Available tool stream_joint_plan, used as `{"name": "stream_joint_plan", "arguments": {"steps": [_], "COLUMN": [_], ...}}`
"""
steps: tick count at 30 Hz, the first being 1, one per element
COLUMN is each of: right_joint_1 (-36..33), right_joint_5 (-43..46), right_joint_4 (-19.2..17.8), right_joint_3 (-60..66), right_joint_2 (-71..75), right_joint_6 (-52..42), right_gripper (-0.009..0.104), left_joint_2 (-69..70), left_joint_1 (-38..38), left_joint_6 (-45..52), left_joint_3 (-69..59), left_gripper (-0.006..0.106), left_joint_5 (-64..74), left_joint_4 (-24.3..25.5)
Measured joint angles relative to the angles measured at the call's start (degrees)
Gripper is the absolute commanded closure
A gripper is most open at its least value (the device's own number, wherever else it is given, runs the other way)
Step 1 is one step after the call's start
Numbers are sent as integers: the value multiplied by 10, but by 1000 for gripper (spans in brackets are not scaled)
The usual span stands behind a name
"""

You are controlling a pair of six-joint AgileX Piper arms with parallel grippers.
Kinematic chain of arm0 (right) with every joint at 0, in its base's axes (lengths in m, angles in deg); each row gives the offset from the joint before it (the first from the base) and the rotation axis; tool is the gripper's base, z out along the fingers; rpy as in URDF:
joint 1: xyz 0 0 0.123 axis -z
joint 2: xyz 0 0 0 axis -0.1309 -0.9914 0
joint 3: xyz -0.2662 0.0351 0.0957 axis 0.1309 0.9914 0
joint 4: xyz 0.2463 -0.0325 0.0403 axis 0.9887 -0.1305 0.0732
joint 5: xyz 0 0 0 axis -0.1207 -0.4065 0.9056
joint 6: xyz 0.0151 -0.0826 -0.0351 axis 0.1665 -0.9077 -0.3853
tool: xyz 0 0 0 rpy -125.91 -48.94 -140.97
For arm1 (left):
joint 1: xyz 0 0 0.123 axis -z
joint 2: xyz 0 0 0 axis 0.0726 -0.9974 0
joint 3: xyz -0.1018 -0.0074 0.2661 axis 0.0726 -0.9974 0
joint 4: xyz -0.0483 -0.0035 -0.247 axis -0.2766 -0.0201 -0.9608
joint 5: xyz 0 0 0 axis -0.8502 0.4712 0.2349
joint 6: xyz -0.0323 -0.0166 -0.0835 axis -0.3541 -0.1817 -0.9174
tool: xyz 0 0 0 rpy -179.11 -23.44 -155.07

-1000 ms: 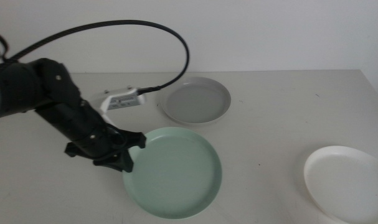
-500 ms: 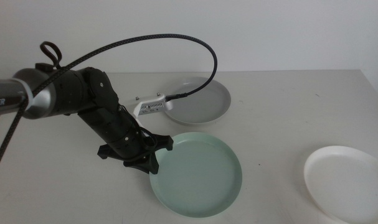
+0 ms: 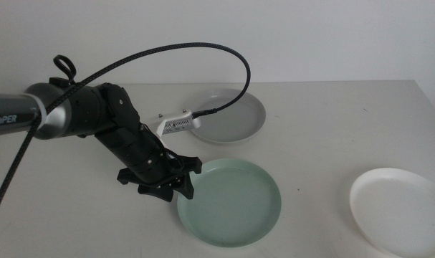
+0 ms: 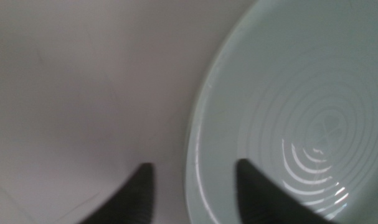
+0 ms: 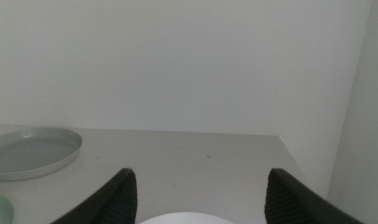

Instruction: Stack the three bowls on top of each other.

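Left of the mint bowl, at its rim: left gripper (image 3: 175, 179), one jaw inside the rim and one outside, opening around the rim of the mint green bowl (image 3: 231, 203).
Mint green bowl: mid-table, nearer the camera than the grey bowl (image 3: 228, 116); it rests on the table (image 3: 324, 136). Wrist view shows the rim running between the two jaws.
Grey bowl: behind the mint bowl, well apart, flat on the table, nothing in it.
White bowl (image 3: 400, 211): far to the right of the mint bowl, partly cut by the frame edge.
Right gripper (image 5: 198, 199): waiting by the white bowl, jaws spread wide, holding nothing.
Step, as judged: open the left gripper around the mint bowl's rim.
Doing it well: keep the rim between the two jaws as they open.
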Motion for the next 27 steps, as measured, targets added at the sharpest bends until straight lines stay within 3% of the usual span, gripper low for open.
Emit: {"name": "stream_joint_plan", "arguments": {"steps": [2,4,9,13,23,27], "right_joint_1": [0,0,0,0,0,0], "right_joint_5": [0,0,0,0,0,0], "right_joint_4": [0,0,0,0,0,0], "right_joint_3": [0,0,0,0,0,0], "right_joint_2": [0,0,0,0,0,0], "right_joint_6": [0,0,0,0,0,0], "right_gripper": [43,43,43,43,43,43], "left_joint_2": [0,0,18,58,205,220], "left_joint_1": [0,0,1,1,1,1], "left_joint_6": [11,28,92,96,-42,-64], "left_joint_3": [0,0,0,0,0,0], "left_gripper": [8,-4,-5,-5,-5,-5], "left_joint_5": [2,13,57,75,0,-49], "left_joint_4": [0,-1,-23,-11,134,160]}}
